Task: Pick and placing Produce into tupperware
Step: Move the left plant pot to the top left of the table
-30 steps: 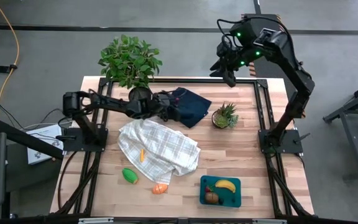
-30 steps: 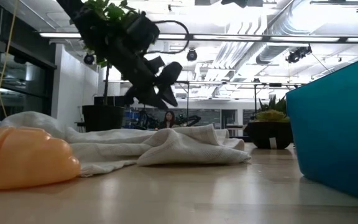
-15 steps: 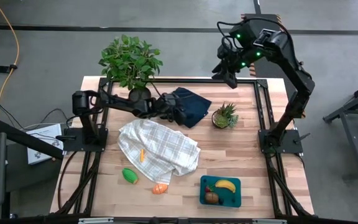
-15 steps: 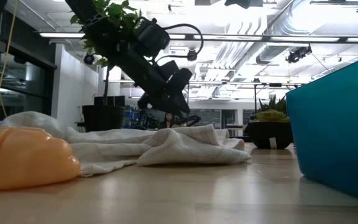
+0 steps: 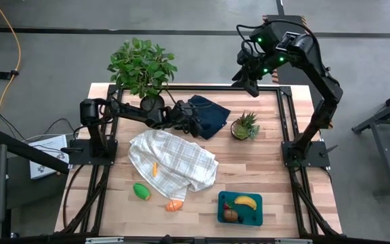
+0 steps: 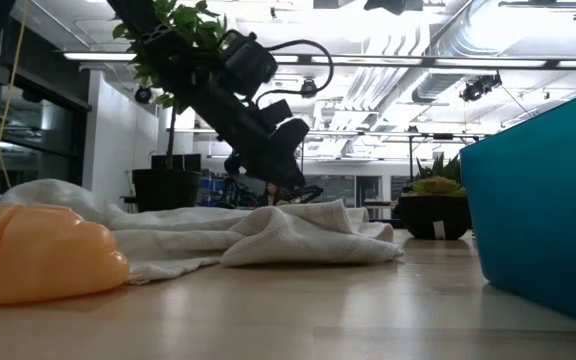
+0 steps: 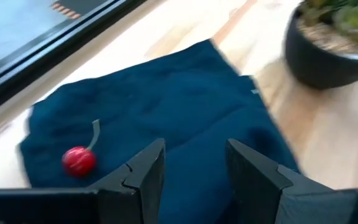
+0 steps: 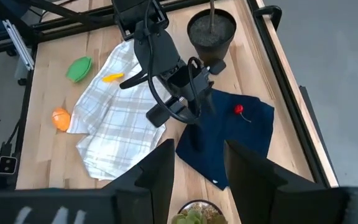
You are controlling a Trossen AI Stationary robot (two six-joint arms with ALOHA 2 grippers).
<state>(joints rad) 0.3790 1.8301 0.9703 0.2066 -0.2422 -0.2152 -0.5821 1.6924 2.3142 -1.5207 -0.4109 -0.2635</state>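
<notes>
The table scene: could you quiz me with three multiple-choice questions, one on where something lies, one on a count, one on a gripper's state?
1. Where does the red cherry lie?
A. in the tupperware
B. on the dark navy cloth
C. on the checked towel

2. How many potted plants stand on the table?
A. one
B. two
C. four

3. How does the left gripper stand?
A. open, holding nothing
B. shut on a banana
C. shut on the towel

Answers:
1 B, the cherry rests on blue fabric.
2 B, one leafy, one spiky.
3 A, a gap shows between its fingers.

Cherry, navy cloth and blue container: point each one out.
cherry (image 7: pixel 79 160), left wrist view, on its red body.
navy cloth (image 8: pixel 253 132), right wrist view, on its bare middle.
blue container (image 5: pixel 222 203), high view, on its left rim.
</notes>
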